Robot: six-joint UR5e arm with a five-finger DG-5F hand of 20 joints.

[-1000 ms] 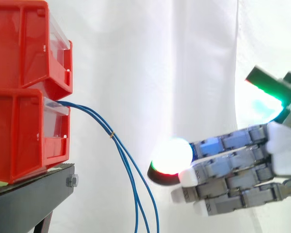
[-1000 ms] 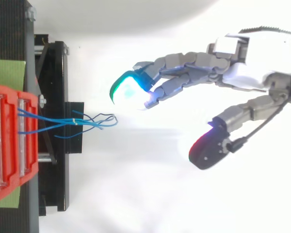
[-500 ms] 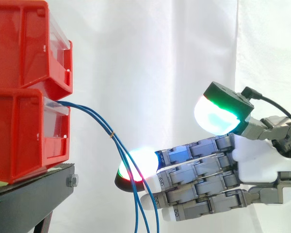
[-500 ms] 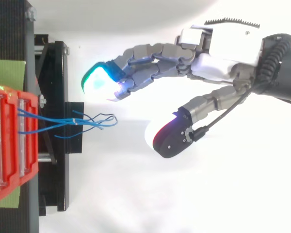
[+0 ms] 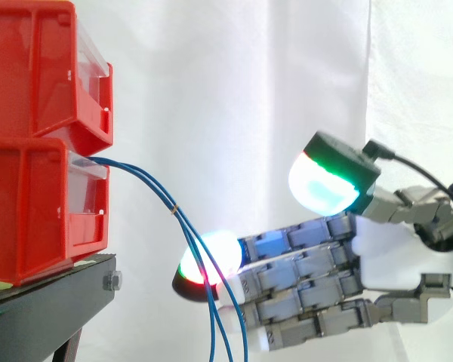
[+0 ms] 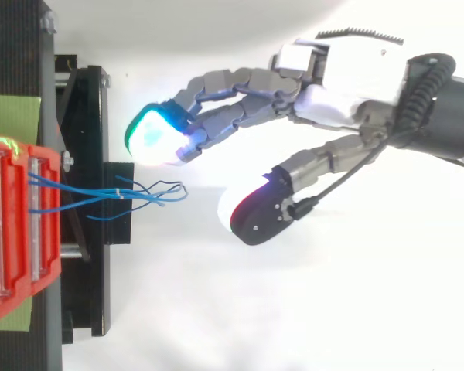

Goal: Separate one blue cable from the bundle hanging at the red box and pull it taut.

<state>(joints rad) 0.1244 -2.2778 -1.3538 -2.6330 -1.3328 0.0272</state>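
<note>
Thin blue cables [image 5: 187, 226] leave the lower red box [image 5: 41, 207] and hang down in a bundle, tied by a small band partway along. From above the cables [image 6: 112, 195] spread from the red box [image 6: 19, 232] toward the right. My hand [image 5: 396, 256] reaches in from the right with fingers stretched out almost straight and the thumb raised apart from them. In the side view the fingertips [image 5: 208, 260] overlap the hanging cables. In the top view the hand [image 6: 348, 81] has its fingers above the cable ends and its thumb to their right, with nothing held.
A second red box [image 5: 38, 72] is stacked on the lower one, both on a black stand [image 5: 53, 302]. A white curtain hangs behind. A green sheet [image 6: 11, 116] lies under the boxes on the stand.
The hand has moved left toward the boxes over the last second, its fingertips going from right of the cables to level with them. The cables have not shifted.
</note>
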